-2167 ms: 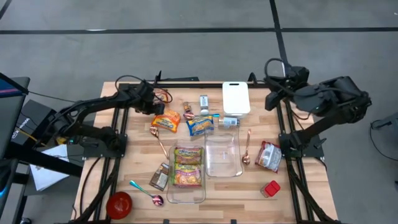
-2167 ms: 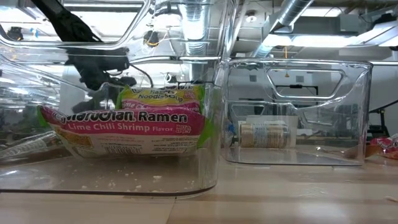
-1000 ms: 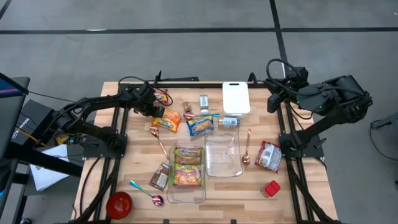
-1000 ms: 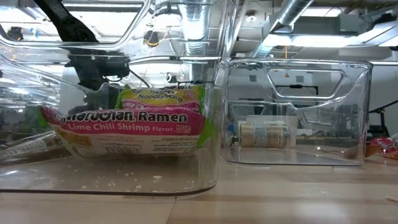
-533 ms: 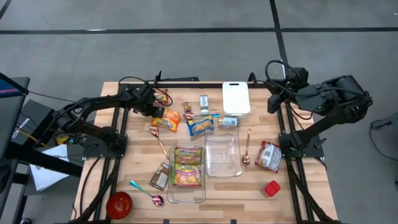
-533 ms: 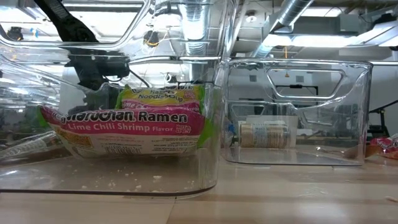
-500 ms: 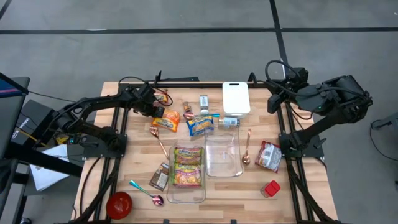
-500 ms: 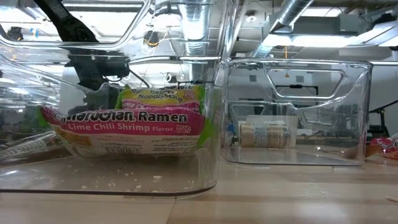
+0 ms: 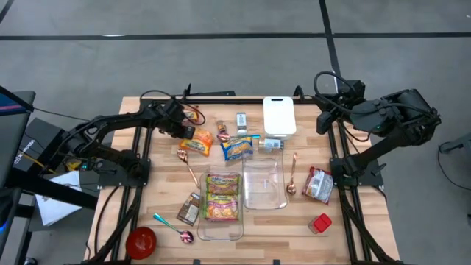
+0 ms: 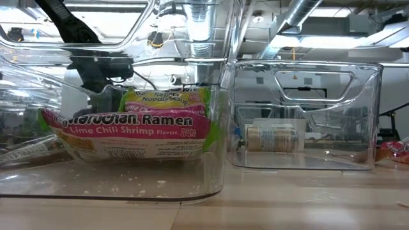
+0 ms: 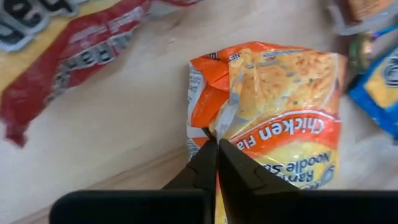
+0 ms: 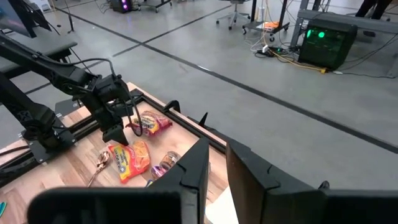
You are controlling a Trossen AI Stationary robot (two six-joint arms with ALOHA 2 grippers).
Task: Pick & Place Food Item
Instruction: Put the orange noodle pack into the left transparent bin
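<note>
An orange chicken ramen packet [image 9: 197, 142] lies flat on the wooden table left of centre. My left gripper [image 9: 186, 133] is at its far left end, shut on its wrapper [image 11: 273, 106]. A clear bin [image 9: 221, 234] near the front edge holds ramen packets [image 10: 137, 124], and a second clear bin [image 9: 263, 182] stands to its right. My right gripper [image 12: 217, 152] hovers over the far right corner [image 9: 321, 118], its fingers a narrow gap apart with nothing between them. My left gripper pinches a raised crease of the wrapper [image 11: 216, 127] at the packet's far left end between its two fingertips. The fingers slant down from the table's far left. The wrapper is crumpled around the fingertips, and the packet's remainder lies on the table.
A blue packet [image 9: 237, 148], a small can [image 9: 272, 144] and a white lid [image 9: 279, 115] lie behind the bins. A red-yellow packet [image 11: 62, 43] lies by my left gripper. Spoons [image 9: 291, 177], a snack bag [image 9: 318, 184], a red cube [image 9: 320, 223] and a red bowl [image 9: 140, 241] lie around.
My left gripper has come down a little, onto the orange packet's far left end, and has only just shut. The packet lies where it did.
</note>
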